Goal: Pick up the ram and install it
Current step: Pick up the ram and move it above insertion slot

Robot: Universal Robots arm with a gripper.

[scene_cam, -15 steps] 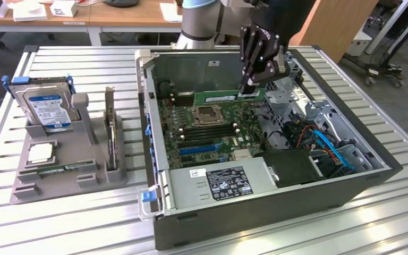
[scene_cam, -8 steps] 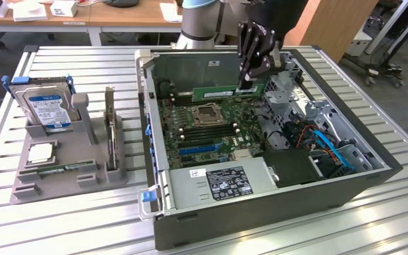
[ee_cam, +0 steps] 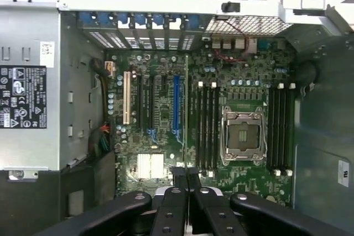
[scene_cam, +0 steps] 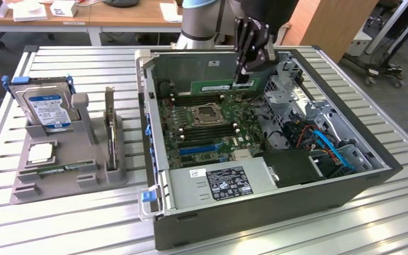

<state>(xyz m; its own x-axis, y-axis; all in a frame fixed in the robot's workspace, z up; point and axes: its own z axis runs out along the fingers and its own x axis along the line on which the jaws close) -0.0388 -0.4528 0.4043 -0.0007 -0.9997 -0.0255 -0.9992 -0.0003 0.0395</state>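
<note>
One ram, long axis level, edge down, pinched by the end effector.

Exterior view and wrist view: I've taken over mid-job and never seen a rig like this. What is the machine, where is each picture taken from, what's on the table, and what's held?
The machine is one robot arm ending in two black fingers. The exterior view comes from a camera off the arm, looking at a slatted table. On it sit an open computer case and, at the exterior view's left, a grey holder with a hard drive and an upright expansion card. The wrist view comes from a camera on the arm, looking past the fingers onto the motherboard and its processor socket. The fingers are shut on the ram, a thin green stick, held over the open case.
</note>
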